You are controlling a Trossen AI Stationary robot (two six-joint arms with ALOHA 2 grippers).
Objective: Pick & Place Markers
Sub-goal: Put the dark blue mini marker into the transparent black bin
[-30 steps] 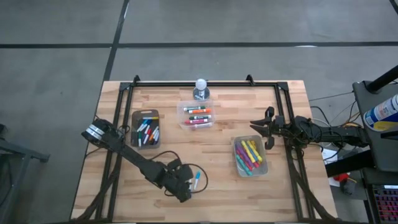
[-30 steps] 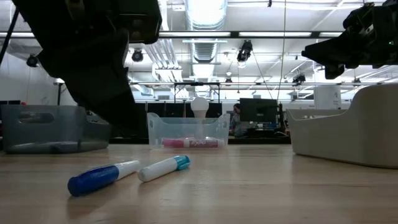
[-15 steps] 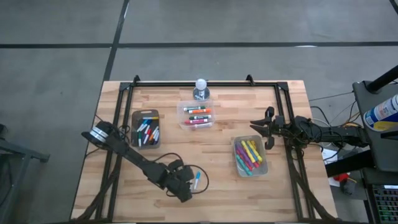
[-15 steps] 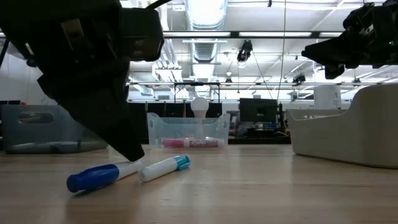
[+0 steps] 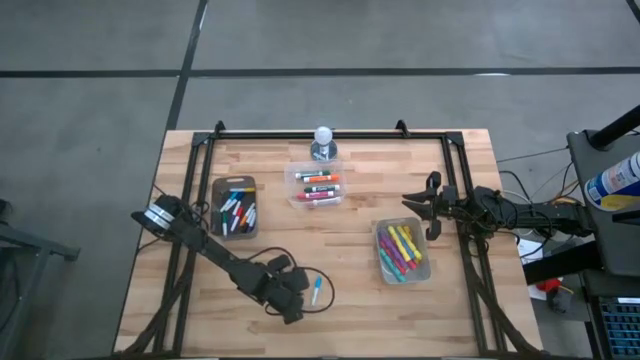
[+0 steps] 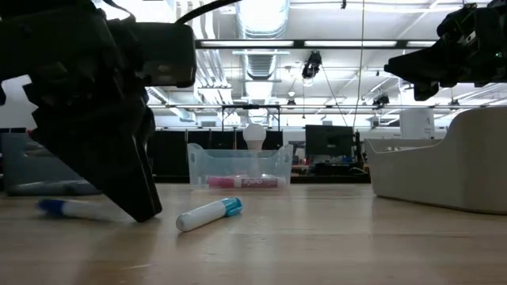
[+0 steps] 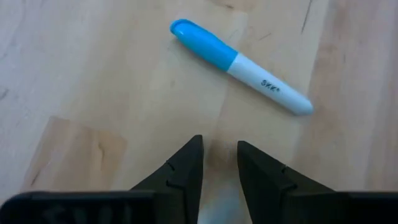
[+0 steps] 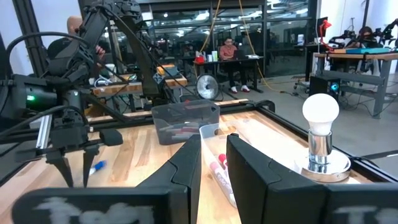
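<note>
Tray [image 5: 217,208] of markers far left | left gripper [image 7: 217,146] low at table front, claw slightly spread, empty | blue marker [image 6: 75,209] beside it, teal-capped marker [image 7: 239,65] just ahead, both flat | right gripper [image 8: 214,140] hovers beyond tub [image 5: 404,281], narrowly spread, I see nothing blocking

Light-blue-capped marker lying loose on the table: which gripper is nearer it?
Left. The left gripper sits right beside the light-blue-capped marker, down at table level. The right gripper hangs far off, beyond the tub of markers.

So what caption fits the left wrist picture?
Left gripper hovers, fingers slightly apart, near a white marker with light blue cap on the wooden table.
</note>
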